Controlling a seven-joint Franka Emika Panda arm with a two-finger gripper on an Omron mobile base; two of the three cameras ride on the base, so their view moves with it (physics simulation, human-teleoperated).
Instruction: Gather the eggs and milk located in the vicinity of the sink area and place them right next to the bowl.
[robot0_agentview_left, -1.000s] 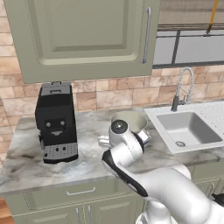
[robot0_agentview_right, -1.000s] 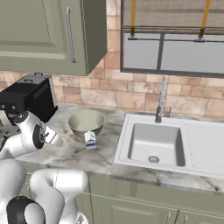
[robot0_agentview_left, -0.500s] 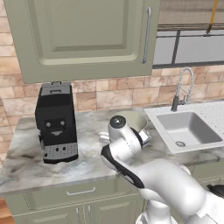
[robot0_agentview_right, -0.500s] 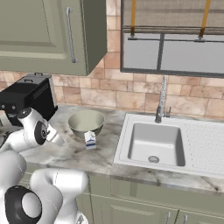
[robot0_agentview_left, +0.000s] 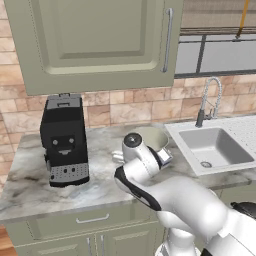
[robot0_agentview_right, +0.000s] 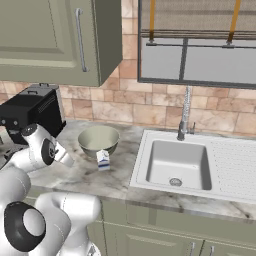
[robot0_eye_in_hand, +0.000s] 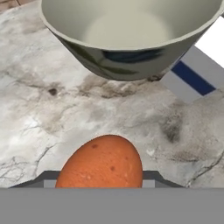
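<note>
Pale grey-green bowl (robot0_eye_in_hand: 131, 30) empty, milk (robot0_eye_in_hand: 199, 65) beside it; gripper's grip on egg (robot0_eye_in_hand: 100, 164) unclear.

Egg (robot0_eye_in_hand: 101, 162) hides fingertips; milk (robot0_eye_in_hand: 199, 61) cut by right edge; arm covers bowl (robot0_agentview_left: 150, 137) front.

We note a black box-shaped coffee machine (robot0_agentview_left: 63, 140) standing upright on the grey-veined marble bench (robot0_agentview_left: 35, 175), below a sage-green wall cabinet (robot0_agentview_left: 95, 42).

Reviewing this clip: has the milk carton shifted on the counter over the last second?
No. In the right base view the milk stands at the same spot just in front of the bowl, left of the sink, as in both earlier pictures.
</note>
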